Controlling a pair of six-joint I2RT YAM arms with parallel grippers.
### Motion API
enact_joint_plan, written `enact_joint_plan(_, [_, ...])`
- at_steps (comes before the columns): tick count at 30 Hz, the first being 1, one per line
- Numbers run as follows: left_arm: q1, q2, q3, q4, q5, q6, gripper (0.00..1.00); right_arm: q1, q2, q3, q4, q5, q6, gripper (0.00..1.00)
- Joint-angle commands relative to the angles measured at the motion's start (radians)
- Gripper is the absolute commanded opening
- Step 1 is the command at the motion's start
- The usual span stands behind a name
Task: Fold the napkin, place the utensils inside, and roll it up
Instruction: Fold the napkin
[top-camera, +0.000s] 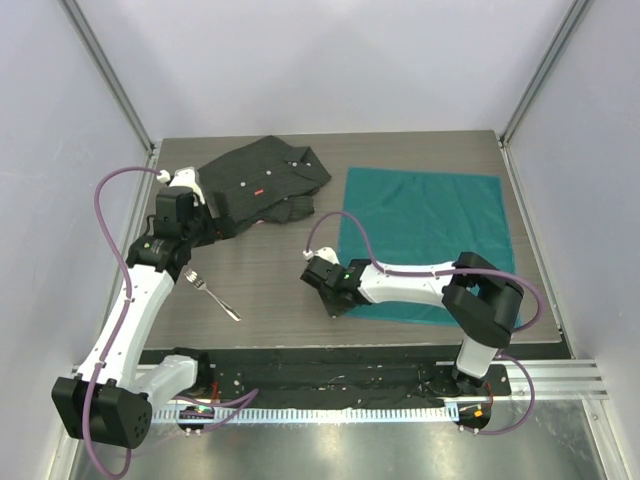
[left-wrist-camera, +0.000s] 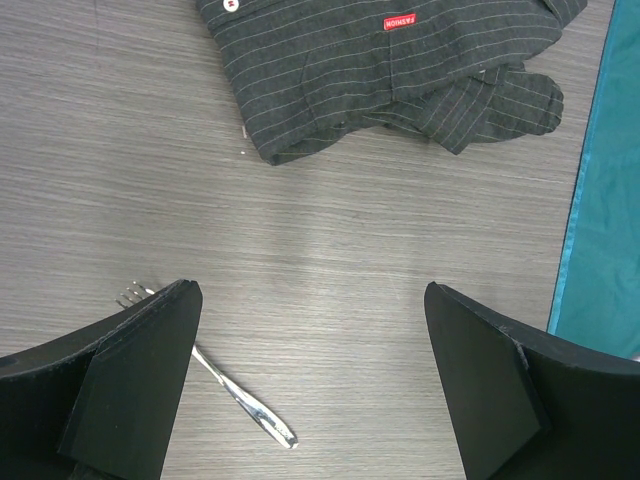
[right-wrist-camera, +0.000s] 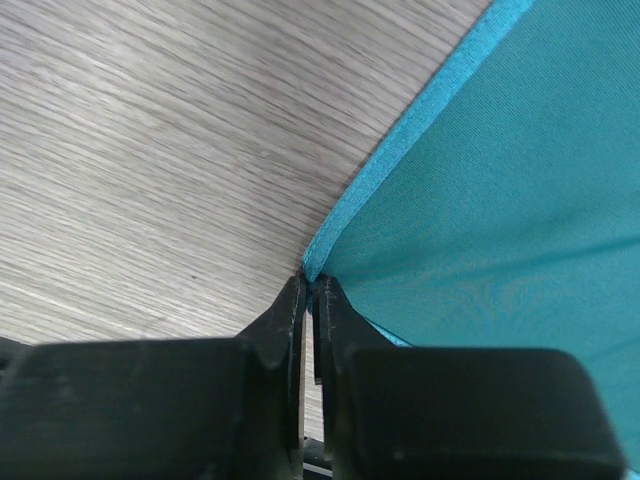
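The teal napkin (top-camera: 430, 235) lies spread flat on the right half of the table. My right gripper (top-camera: 332, 297) is shut on its near left corner; in the right wrist view the teal hem (right-wrist-camera: 420, 120) runs into the pinched fingertips (right-wrist-camera: 312, 285). The small silver fork (top-camera: 212, 296) lies on the bare wood at the left, also in the left wrist view (left-wrist-camera: 240, 400). My left gripper (top-camera: 198, 212) hangs open and empty above the table beyond the fork, its jaws wide apart (left-wrist-camera: 310, 300).
A black striped buttoned shirt with a red tag (top-camera: 262, 180) lies bunched at the back left, also in the left wrist view (left-wrist-camera: 380, 70). Side walls enclose the table. A black strip and metal rail (top-camera: 340, 385) run along the near edge.
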Motion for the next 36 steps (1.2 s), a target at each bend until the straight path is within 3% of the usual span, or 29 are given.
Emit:
enact_joint_plan(1, [0.004, 0.003, 0.023, 0.025, -0.013, 0.007, 1.0, 0.004, 0.108, 0.007, 0.026, -0.095, -0.026, 0.03])
enact_joint_plan(12, [0.004, 0.003, 0.055, 0.026, 0.037, -0.035, 1.0, 0.006, 0.156, 0.188, 0.077, -0.208, -0.07, 0.01])
enact_joint_plan(19, [0.004, 0.053, 0.189, -0.008, 0.042, -0.06, 1.0, -0.009, 0.139, 0.266, 0.065, -0.147, -0.09, 0.01])
enact_joint_plan(36, [0.004, 0.078, 0.129, 0.068, 0.03, 0.001, 1.0, -0.299, -0.073, 0.168, -0.055, -0.05, -0.153, 0.01])
